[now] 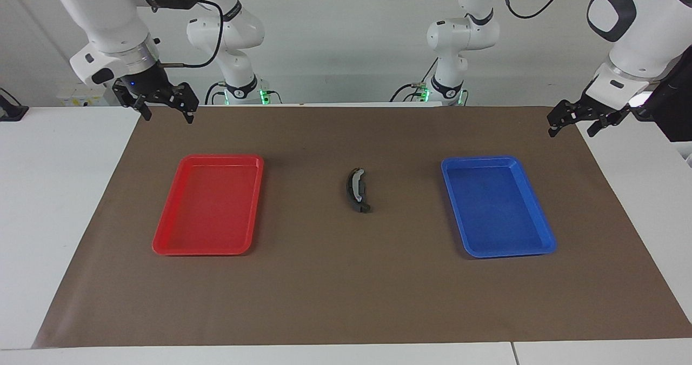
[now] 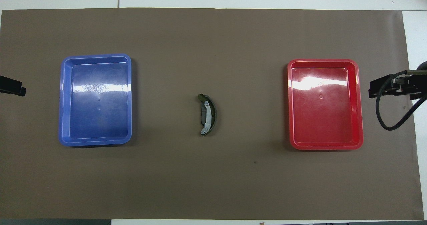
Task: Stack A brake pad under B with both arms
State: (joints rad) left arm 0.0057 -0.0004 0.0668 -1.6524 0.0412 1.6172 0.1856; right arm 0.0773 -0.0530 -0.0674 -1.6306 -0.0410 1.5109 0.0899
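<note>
The crescent brake shoe B (image 1: 356,187) with its silver band lies at the middle of the brown mat, between the two trays; it also shows in the overhead view (image 2: 209,115). A short dark flat pad, the A brake pad (image 2: 202,114), lies under it, with only its edge showing beside the silver band. My right gripper (image 1: 165,111) is open and empty, raised over the mat's edge at the right arm's end. My left gripper (image 1: 572,127) is open and empty, raised over the mat's edge at the left arm's end. Neither touches the pads.
A red tray (image 1: 162,243) lies on the mat toward the right arm's end and a blue tray (image 1: 540,246) toward the left arm's end. The brown mat (image 1: 346,289) covers most of the white table. A black cable (image 2: 383,118) hangs by the right gripper.
</note>
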